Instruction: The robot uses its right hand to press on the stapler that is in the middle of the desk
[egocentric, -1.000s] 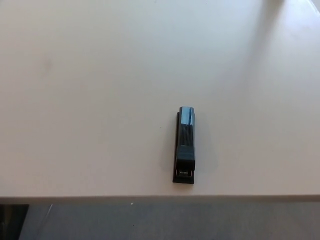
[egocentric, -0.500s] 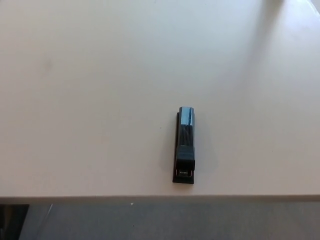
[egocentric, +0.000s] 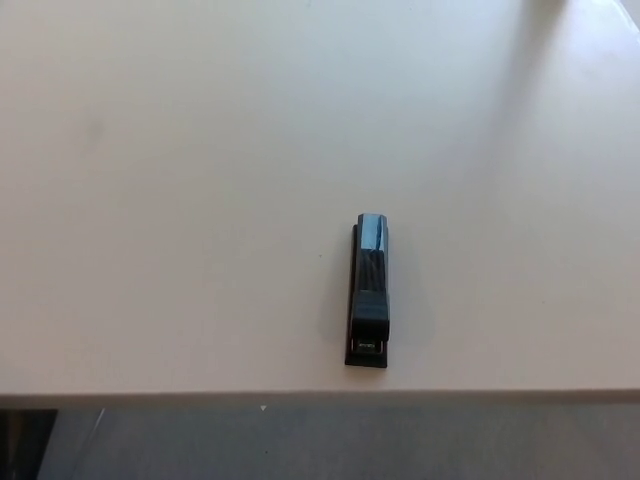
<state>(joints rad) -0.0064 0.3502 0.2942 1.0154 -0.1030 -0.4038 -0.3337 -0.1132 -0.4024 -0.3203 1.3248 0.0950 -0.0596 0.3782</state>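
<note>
Stapler (egocentric: 369, 291): black, lying flat lengthwise on pale desk (egocentric: 180, 200), close to its near edge, right of centre. Hands: neither shows; grip state cannot be told.

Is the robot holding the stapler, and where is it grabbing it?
Nothing is held. The stapler lies alone on the desk, and neither robot hand is in view.

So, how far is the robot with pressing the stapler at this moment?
Nothing looks done. The stapler lies alone on the desk, near its front edge, with nothing touching it. Nothing is in hand either: neither robot hand shows in the head view. All is left: bring the right hand in over the stapler and press down on its top.
</note>
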